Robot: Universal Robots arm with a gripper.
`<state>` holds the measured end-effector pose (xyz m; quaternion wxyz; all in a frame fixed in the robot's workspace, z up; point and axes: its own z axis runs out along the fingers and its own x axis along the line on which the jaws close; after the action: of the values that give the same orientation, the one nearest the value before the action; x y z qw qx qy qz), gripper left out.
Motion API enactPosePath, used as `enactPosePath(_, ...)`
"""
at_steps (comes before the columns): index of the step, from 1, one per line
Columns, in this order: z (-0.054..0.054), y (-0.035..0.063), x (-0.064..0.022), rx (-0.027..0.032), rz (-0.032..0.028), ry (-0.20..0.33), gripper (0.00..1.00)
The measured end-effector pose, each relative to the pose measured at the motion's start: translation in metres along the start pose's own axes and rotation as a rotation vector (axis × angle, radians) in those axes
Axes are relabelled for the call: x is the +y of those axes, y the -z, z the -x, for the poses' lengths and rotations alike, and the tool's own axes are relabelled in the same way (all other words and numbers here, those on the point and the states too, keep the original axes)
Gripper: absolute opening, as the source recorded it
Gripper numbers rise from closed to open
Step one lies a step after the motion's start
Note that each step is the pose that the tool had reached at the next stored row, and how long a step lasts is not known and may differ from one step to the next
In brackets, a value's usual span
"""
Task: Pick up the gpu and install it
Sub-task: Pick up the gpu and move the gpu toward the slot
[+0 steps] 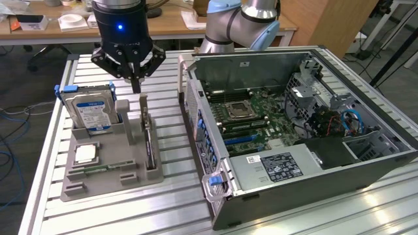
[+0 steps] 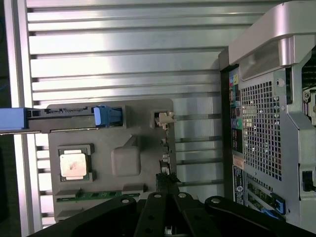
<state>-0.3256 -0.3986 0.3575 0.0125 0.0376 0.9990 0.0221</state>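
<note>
The gpu is a thin dark card standing on edge in a slot of the grey holder, its metal bracket at the far end. In the wrist view the gpu runs as a narrow strip ending at the bracket. My gripper hangs above the card's middle, apart from it, fingers shut with nothing between them. The black fingers point straight down.
The holder also carries a hard drive with a blue-white label, a CPU and a green memory stick. An open computer case lies at the exterior view's right, motherboard exposed. All rest on a slatted metal table.
</note>
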Motion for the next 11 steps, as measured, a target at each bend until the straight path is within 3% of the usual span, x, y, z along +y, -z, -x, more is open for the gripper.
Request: enactPosePath(11, 0.0002, -0.0072, -0.0003, 0.0, 0.0001, 0.0, 0.11)
